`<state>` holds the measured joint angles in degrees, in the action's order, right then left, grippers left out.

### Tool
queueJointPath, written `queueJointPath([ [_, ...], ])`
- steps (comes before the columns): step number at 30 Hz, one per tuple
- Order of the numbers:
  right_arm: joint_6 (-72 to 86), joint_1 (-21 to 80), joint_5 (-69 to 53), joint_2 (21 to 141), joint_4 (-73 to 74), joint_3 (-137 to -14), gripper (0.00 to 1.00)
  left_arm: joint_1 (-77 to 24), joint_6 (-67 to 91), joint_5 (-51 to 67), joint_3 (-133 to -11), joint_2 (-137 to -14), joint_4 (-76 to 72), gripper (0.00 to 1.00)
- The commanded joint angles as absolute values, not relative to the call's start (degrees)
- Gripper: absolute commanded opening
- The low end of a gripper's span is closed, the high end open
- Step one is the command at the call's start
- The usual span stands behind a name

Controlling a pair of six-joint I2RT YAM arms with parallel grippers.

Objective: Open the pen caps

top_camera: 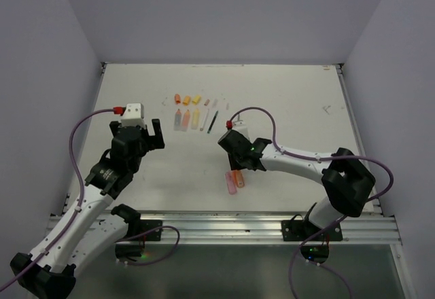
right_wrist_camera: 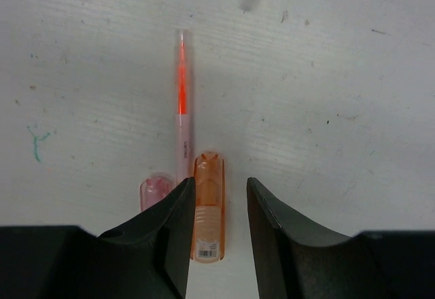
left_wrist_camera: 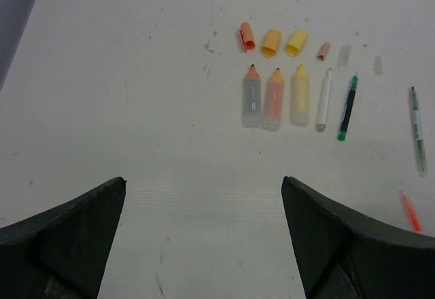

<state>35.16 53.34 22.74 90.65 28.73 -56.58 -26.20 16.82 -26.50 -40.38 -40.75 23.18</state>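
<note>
Near-edge middle of desk (top_camera: 285, 102): right gripper (right_wrist_camera: 219, 197) sits low over a chunky orange highlighter (right_wrist_camera: 208, 207), jaws partly parted and straddling it; no firm clamp visible, so grip cannot be told.
Step in hand: judged as picking up one of the remaining capped pens, the orange highlighter.
Beside it: pink highlighter (right_wrist_camera: 156, 190) just left, mostly hidden by the finger; thin orange pen (right_wrist_camera: 181, 105) lying between them and running toward the far edge, touching or nearly touching the orange one.
Left gripper (left_wrist_camera: 204, 238): jaws wide apart, holding nothing, hovering over bare desk toward the left side.
Far-middle row: three chunky pen bodies (left_wrist_camera: 275, 98) in grey-orange, orange and yellow, tips bare, lying parallel.
Pen caps (left_wrist_camera: 272, 41): orange, amber, yellow stubby ones in a row just beyond their pens, apart from them; a small tan one and pale slim ones to the right.
Thin pens: white pen (left_wrist_camera: 324, 99), dark green pen (left_wrist_camera: 347, 105), lighter green pen (left_wrist_camera: 417, 128) toward the right.
Next move calls for: jaws closing squarely on the barrel, then opening again.
Progress: roughly half done by judgement.
</note>
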Motion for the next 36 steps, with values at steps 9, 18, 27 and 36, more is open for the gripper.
queueJointPath([
  [9,33.75,39.3,25.32,98.68,22.24,-70.65,0.36,-25.22,15.91,-25.58,-40.08,-41.31,21.01,1.0],
  [18,36.12,33.4,27.33,114.08,22.15,-81.38,0.33,-25.14,15.91,-25.23,-39.99,-40.69,20.92,1.0],
  [27,35.95,32.87,27.42,118.21,22.41,-82.0,0.27,-25.14,15.82,-24.08,-40.08,-40.61,20.66,1.0],
  [36,38.14,34.8,21.01,118.74,19.42,-83.14,0.01,-24.79,15.82,-23.29,-40.08,-40.78,20.48,1.0],
])
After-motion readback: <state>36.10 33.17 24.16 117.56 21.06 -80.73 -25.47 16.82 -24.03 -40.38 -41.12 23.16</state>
